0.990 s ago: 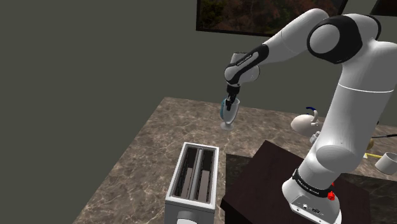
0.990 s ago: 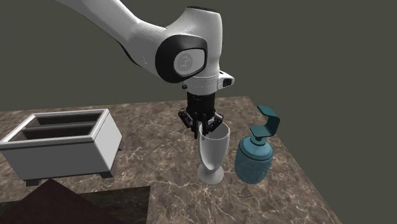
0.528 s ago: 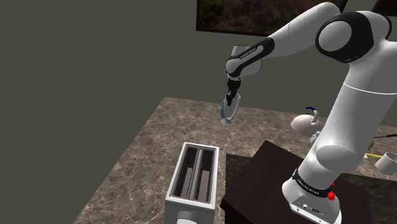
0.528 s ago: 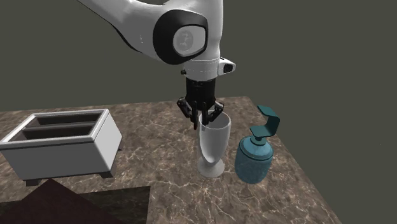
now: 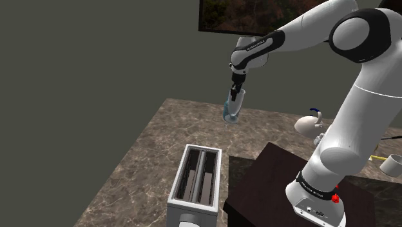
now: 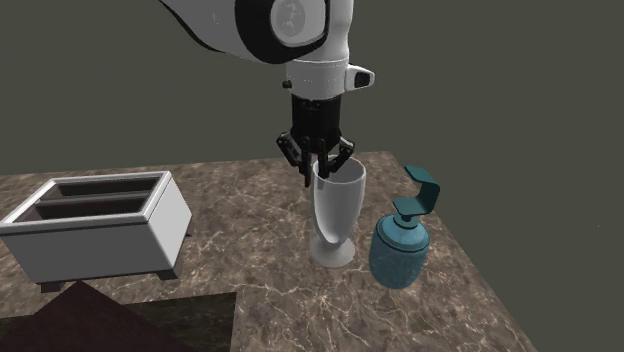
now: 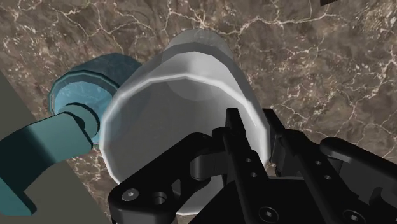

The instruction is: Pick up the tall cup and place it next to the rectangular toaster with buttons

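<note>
The black gripper point(image 6: 322, 170) points straight down and pinches the rim of the tall cup point(image 6: 337, 215). One finger sits inside the mouth and the other outside, with the cup's wall clasped between them. In the wrist view the gripper point(image 7: 253, 124) straddles the near side of the rim, and the cup point(image 7: 184, 95) shows as a pale, translucent vessel that narrows toward its foot.

The cup hangs upright from the fingers, over the brown marbled countertop point(image 6: 250, 300). In the second exterior view its foot looks slightly clear of the stone, though this is hard to judge. Just beside the cup, on the second exterior view's right, stands a teal soap dispenser point(image 6: 400, 245) with a pump spout. From the wrist, the dispenser point(image 7: 83, 95) lies close against the cup's side, and contact cannot be judged.

The white rectangular toaster point(image 6: 95, 225), with two long slots on top, sits well apart from the cup, toward the second exterior view's left.

In the shoulder view the arm reaches up and left, and the gripper point(image 5: 236, 90) carries the cup point(image 5: 232, 106) above the far part of the counter. The toaster point(image 5: 196, 184) stands nearer the camera, beside the dark stand point(image 5: 270, 187). A framed picture point(image 5: 251, 16) hangs on the grey wall behind, and a white mug point(image 5: 391, 164) rests at the shoulder view's far right.
</note>
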`<state>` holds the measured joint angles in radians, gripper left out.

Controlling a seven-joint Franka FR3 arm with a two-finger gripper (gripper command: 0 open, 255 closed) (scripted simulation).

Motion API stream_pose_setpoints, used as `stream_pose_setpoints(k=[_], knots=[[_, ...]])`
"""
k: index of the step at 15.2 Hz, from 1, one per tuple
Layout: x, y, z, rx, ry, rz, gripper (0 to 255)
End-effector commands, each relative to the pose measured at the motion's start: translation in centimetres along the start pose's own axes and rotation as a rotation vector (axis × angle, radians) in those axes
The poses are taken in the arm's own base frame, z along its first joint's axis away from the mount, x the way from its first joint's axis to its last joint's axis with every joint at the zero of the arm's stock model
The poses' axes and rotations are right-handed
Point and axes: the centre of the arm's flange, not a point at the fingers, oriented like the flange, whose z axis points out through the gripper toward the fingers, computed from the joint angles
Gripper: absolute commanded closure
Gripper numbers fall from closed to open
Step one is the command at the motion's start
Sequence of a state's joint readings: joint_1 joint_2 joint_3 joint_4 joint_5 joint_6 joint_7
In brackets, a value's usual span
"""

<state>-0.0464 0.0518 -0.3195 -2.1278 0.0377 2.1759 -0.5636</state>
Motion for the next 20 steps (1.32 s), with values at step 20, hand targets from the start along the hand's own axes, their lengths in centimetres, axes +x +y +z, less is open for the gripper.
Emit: stream_pose_setpoints(k=[20], knots=[[0.2,-0.1,-11.1,0.000,0.000,0.000,255]])
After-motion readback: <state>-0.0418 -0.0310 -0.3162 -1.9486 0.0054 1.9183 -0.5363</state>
